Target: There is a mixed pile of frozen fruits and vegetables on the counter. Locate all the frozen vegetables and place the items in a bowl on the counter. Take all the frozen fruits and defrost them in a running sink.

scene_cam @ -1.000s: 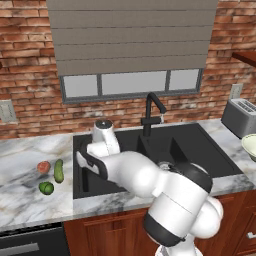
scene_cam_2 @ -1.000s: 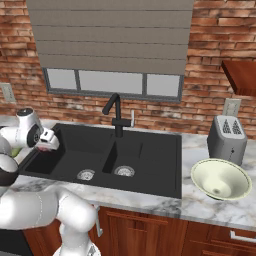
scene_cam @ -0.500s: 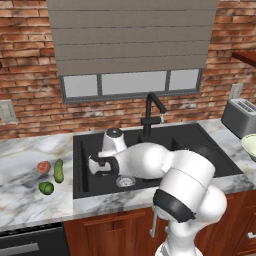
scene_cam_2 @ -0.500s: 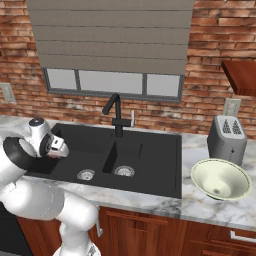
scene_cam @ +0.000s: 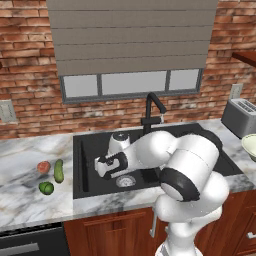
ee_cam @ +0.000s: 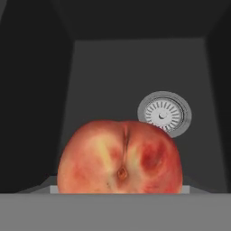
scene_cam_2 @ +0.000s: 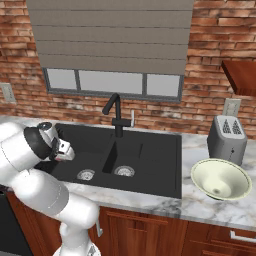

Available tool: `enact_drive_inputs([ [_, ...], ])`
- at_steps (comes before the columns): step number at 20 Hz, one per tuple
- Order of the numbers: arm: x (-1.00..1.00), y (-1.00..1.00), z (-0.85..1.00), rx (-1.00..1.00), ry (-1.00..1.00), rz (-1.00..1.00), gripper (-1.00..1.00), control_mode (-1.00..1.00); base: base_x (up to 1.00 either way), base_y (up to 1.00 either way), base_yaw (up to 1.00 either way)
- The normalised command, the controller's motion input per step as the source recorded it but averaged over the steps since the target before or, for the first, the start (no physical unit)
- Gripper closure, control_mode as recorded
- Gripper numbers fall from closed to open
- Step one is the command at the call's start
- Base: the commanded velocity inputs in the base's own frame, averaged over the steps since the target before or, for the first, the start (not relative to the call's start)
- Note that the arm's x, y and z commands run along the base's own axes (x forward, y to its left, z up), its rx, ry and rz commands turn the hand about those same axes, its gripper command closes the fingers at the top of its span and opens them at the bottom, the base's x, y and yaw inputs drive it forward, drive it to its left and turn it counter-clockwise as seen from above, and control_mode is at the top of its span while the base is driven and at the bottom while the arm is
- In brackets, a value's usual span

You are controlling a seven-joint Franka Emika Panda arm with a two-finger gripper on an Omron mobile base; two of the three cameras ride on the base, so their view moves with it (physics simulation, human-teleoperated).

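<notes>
Swung right from the counter's edge and dipped over the sink's left basin, gripper clamped on one peach above the drain. Left on the counter: one peach, one cucumber, one round green item; one bowl far right.

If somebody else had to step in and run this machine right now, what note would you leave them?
Pincer: over the left basin of the sink, closed on one peach, not yet released; the drain lies below.
On the counter left of the sink: second peach, cucumber, round green item.
Bowl: on the counter right of the sink, nothing in it.
Done: first peach carried to the sink.
Left: drop it, fetch the other peach, put both green vegetables in the bowl. No water seen at the faucet.
</notes>
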Motion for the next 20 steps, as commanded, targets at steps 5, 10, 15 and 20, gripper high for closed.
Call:
enact_drive_inputs([
  [5,0.10,-0.08,-0.15,0.00,0.01,0.00,1.00,-1.00,0.00,0.00,0.00],
  [10,0.11,-0.02,-0.17,0.00,0.00,0.00,1.00,-1.00,0.00,0.00,0.00],
  [15,0.07,0.00,-0.21,0.00,0.00,0.00,1.00,-1.00,0.00,0.00,0.00],
  [20,0.04,-0.02,-0.18,0.00,0.00,0.00,1.00,-1.00,0.00,0.00,0.00],
])
